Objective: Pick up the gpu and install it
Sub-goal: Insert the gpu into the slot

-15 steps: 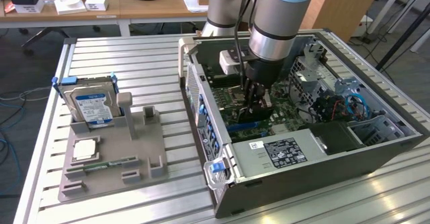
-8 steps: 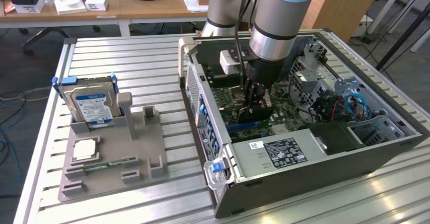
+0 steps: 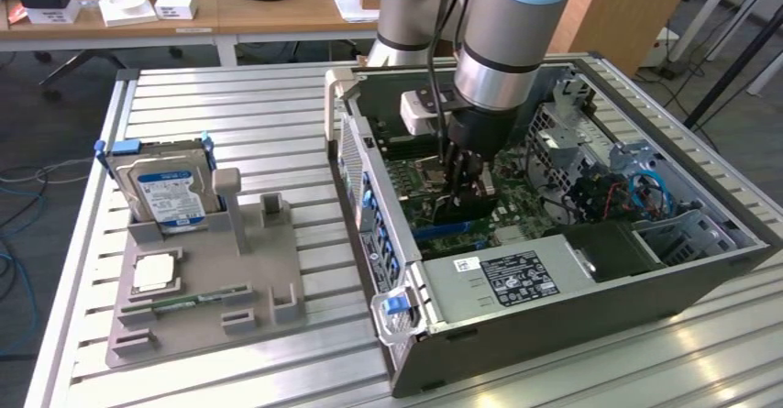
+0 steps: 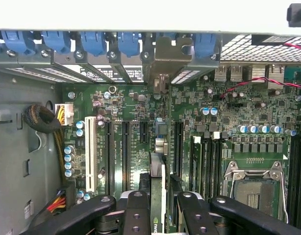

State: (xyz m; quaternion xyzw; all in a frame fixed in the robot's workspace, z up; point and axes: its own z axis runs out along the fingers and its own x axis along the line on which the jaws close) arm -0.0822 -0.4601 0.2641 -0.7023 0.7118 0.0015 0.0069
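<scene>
— Where is the gpu (image 4: 158, 161) sitting right now?
— It is standing on edge inside the computer case (image 3: 588, 325), running across the motherboard (image 4: 229, 112) among the expansion slots. Its silvery bracket (image 4: 166, 58) is lying against the case's rear wall, just under the row of blue clips (image 4: 91, 41).
— And what is the gripper (image 4: 159, 198) doing?
— It is reaching down into the case. Its black fingers (image 4: 137, 210) are pressing closed on both faces of the card, at the end away from the bracket.
— Is the card sitting fully in a slot?
— I am not able to tell.
— What else is lying around?
— Inside the case, a CPU socket (image 4: 251, 188) is sitting near the card. Outside the case, a hard drive (image 3: 169, 192) is standing upright in a grey holder (image 3: 208, 270), and a memory stick (image 3: 196, 300) is lying in that same holder.
</scene>
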